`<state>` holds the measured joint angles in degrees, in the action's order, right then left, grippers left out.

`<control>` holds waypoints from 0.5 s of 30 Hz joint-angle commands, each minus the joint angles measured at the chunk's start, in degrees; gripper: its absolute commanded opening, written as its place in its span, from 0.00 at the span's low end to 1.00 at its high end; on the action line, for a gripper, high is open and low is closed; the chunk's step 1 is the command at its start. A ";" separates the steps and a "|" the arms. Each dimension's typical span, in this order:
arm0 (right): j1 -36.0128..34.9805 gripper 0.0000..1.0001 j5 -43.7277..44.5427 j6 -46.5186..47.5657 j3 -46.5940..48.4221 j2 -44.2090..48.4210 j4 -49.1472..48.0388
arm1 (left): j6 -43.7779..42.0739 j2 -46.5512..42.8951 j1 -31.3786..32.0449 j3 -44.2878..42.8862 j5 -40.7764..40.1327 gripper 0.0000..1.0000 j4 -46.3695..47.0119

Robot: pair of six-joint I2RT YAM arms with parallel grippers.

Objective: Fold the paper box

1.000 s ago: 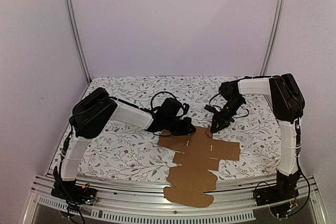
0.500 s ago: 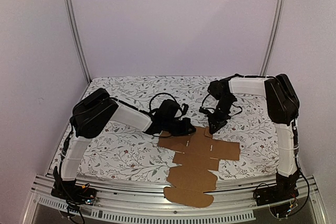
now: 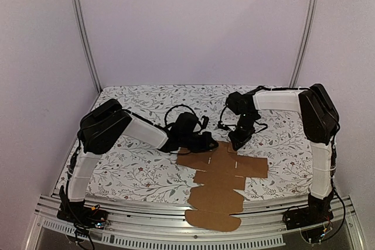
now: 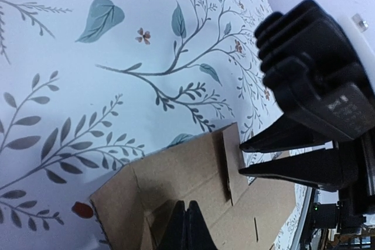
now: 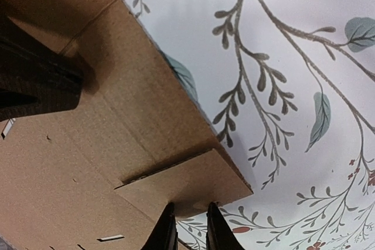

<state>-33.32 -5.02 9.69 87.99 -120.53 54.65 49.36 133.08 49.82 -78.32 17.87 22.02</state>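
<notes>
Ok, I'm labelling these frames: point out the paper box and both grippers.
paper box (image 3: 222,169), top view, middle of the flat sheet.
left gripper (image 4: 185,209), left wrist view, between its shut jaws' tips.
right gripper (image 5: 190,212), right wrist view, gap between its jaws' tips.

- A table (image 3: 140,100) fills the lower half of the top view, covered with a white cloth printed with grey-green leafy twigs and small red flowers.
- A plain pale wall (image 3: 193,21) fills the upper half.
- Two slim metal posts stand at the upper left (image 3: 82,27) and upper right (image 3: 307,21).
- A slotted metal rail (image 3: 146,239) runs along the bottom edge.
</notes>
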 commanded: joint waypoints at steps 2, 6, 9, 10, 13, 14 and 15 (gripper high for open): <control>-0.34 0.14 -0.25 2.63 -0.17 -1.78 -3.83 | 1.03 2.67 -0.73 3.41 0.95 0.00 -6.02; -2.47 0.10 3.47 4.34 -0.75 -2.62 -5.70 | 1.35 2.67 -0.95 3.65 1.44 0.00 -5.51; -3.40 0.09 4.69 5.14 -0.84 -2.99 -6.50 | 1.52 2.75 -1.04 3.71 1.71 0.00 -5.36; -3.43 0.08 4.70 5.28 -0.99 -2.83 -6.83 | 1.67 2.80 -1.12 3.75 1.70 0.00 -5.33; -3.43 0.07 4.17 6.31 -2.30 -1.58 -8.80 | 1.95 3.07 -1.22 3.96 1.90 0.00 -4.74; -3.41 0.06 3.83 6.59 -2.70 -1.14 -9.41 | 2.02 3.13 -1.22 3.97 1.97 0.00 -4.67; -3.48 0.06 2.80 6.79 -2.71 -1.12 -9.40 | 2.07 3.27 -1.22 3.97 1.99 0.00 -4.52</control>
<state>-35.94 -0.54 14.72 87.61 -120.38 51.18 51.05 133.08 49.21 -77.23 19.57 24.38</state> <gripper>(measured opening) 0.066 0.008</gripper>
